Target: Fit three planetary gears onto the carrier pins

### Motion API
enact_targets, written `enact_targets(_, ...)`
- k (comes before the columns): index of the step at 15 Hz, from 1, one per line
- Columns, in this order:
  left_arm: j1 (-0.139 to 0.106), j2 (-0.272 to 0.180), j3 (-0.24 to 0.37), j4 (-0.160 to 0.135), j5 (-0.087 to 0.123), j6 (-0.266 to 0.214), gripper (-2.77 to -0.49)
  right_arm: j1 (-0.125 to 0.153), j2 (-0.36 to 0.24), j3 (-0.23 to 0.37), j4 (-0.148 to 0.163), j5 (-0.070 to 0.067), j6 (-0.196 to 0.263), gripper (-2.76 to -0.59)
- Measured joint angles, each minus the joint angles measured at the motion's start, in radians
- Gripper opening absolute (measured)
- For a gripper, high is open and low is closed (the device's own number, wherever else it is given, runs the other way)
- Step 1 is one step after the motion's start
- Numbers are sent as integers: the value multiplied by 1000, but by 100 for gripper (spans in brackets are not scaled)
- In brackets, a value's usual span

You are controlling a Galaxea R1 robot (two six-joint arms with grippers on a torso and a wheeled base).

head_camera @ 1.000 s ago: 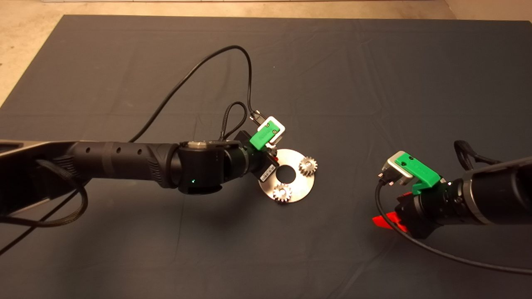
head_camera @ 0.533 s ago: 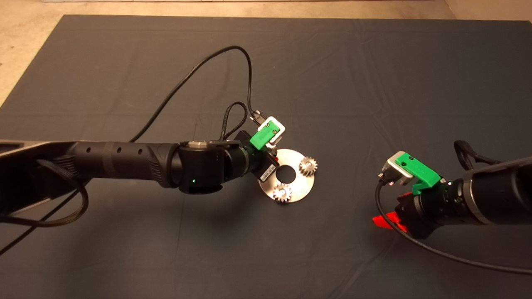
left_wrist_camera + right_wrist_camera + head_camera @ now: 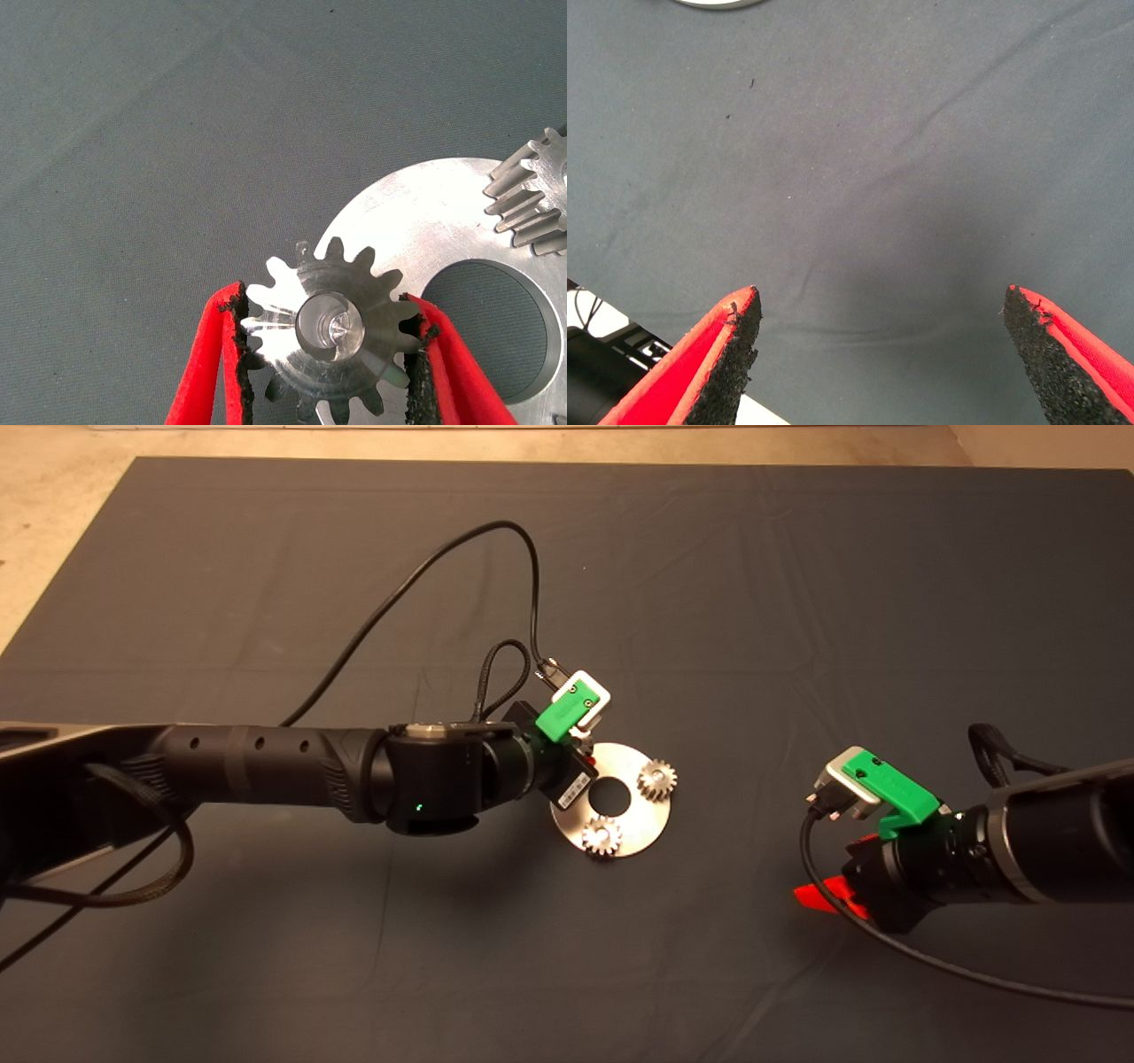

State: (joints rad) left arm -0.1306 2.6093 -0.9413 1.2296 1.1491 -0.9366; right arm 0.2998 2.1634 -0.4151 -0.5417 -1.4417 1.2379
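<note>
The shiny round disc [image 3: 620, 815] lies mid-mat with a central hole. Two planetary gears sit on its pins, one at the right [image 3: 656, 779] and one at the front [image 3: 602, 835]. My left gripper [image 3: 326, 310] is shut on the third gear [image 3: 354, 354], one pad on each side, over the disc's left edge [image 3: 416, 212]. A silvery pin end [image 3: 332, 326] shows through the gear's centre hole. I cannot tell how far down the gear sits. In the head view the wrist hides this gear. My right gripper [image 3: 819, 895] hovers open and empty to the disc's right.
The left arm's black cable [image 3: 425, 571] loops over the mat behind the disc. The right arm's cable [image 3: 930, 961] trails across the mat at the front right. The disc's edge [image 3: 713, 3] just shows in the right wrist view.
My left arm has shifted slightly toward the disc with the gear in its grip. The disc, the two seated gears and the right arm have not moved.
</note>
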Motion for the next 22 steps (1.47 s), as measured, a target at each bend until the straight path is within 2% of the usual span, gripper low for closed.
enact_targets(12,6,-3,0,10,-8,0,-251,16,0,0,1,0,-1,-133)
enact_targets(16,6,-3,0,10,-8,0,-251,21,0,-5,3,-1,-18,-133)
enact_targets(18,9,-5,8,15,-2,0,-251,35,0,-17,3,-2,-22,-133)
enact_targets(22,20,-6,34,12,10,-5,-251,38,0,-24,7,-3,-26,-133)
